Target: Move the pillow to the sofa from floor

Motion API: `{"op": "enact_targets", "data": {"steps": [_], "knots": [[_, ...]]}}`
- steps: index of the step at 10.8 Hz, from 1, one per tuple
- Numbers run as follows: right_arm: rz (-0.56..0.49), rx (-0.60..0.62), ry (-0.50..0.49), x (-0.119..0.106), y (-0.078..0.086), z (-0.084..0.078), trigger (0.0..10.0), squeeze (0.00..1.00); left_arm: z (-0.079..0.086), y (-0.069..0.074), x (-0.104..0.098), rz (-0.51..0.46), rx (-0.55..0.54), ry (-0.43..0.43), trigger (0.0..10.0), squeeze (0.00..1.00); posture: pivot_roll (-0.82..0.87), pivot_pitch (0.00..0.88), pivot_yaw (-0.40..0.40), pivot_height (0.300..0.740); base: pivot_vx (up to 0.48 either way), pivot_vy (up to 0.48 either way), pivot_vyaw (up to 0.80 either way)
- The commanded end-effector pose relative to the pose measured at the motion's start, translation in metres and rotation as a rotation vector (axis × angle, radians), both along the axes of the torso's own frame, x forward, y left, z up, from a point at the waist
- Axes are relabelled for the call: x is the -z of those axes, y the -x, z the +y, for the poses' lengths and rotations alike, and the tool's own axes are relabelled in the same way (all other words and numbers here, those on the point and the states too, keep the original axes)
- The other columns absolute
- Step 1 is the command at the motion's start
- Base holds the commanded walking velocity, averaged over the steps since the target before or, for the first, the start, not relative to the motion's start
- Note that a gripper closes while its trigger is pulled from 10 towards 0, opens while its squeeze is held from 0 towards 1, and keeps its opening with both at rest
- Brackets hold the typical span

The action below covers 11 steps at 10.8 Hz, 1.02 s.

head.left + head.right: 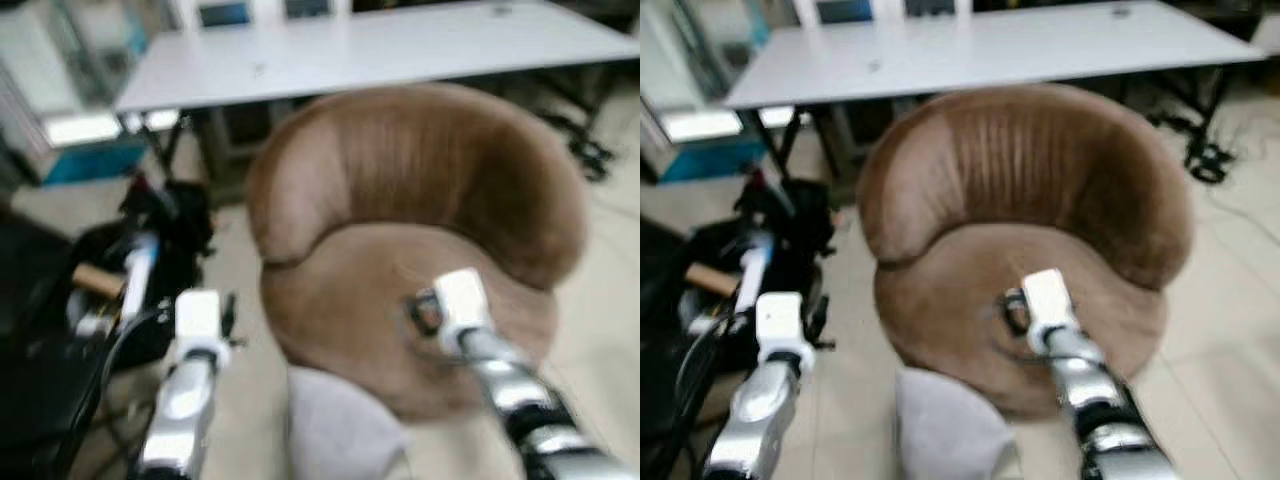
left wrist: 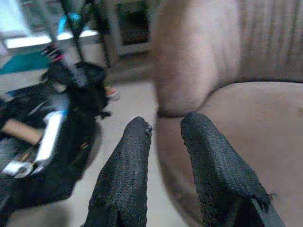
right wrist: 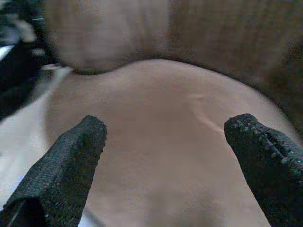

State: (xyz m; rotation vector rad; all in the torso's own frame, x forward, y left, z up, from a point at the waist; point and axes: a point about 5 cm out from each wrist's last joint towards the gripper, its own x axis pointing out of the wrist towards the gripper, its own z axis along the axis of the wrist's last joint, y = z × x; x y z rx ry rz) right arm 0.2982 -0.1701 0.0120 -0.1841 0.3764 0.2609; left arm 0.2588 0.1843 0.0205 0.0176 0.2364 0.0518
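Black gear pile [image 1: 110, 290] on floor at 9 o'clock. Left gripper [image 2: 165, 130] beside sofa [image 1: 420, 230] left edge, fingers slightly parted, holding nothing. Grey pillow [image 1: 335, 430] at 6 o'clock, against sofa front edge. Right gripper [image 3: 165, 127] over seat, fingers spread wide. White table [image 1: 380, 45] behind at 12 o'clock.
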Motion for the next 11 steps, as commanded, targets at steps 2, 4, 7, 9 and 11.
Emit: {"op": "enact_targets", "data": {"steps": [2, 4, 7, 9, 11], "knots": [[-0.026, -0.012, 0.007, -0.0044, -0.0022, -0.0024, 10.0, 0.00, 0.0027, 0.0011, 0.0012, 0.010, -0.009, -0.010, 10.0, 0.00, -0.13, 0.000, 0.086, 0.740, 0.000, 0.000, 0.00], [-0.022, -0.019, 0.010, -0.0040, -0.0020, -0.0014, 10.0, 0.00, 0.0026, 0.0014, 0.0019, 0.014, -0.007, -0.011, 10.0, 0.00, -0.13, 0.000, 0.086, 0.740, 0.000, 0.000, 0.00], [-0.032, -0.040, 0.010, -0.0048, -0.0020, 0.0008, 10.0, 0.00, 0.0023, 0.0013, 0.0022, 0.016, -0.002, -0.013, 10.0, 0.00, -0.13, 0.000, 0.087, 0.740, 0.000, 0.000, 0.00], [-0.032, -0.044, 0.008, -0.0052, -0.0028, 0.0022, 10.0, 0.00, 0.0026, -0.0003, 0.0011, 0.015, 0.003, -0.020, 10.0, 0.00, -0.12, 0.000, 0.087, 0.740, 0.000, 0.000, 0.00], [-0.042, -0.043, -0.005, -0.0072, -0.0047, 0.0047, 10.0, 0.00, 0.0034, -0.0017, 0.0003, 0.012, 0.003, -0.024, 10.0, 0.00, -0.12, 0.000, 0.089, 0.740, 0.000, 0.000, 0.00]]}}
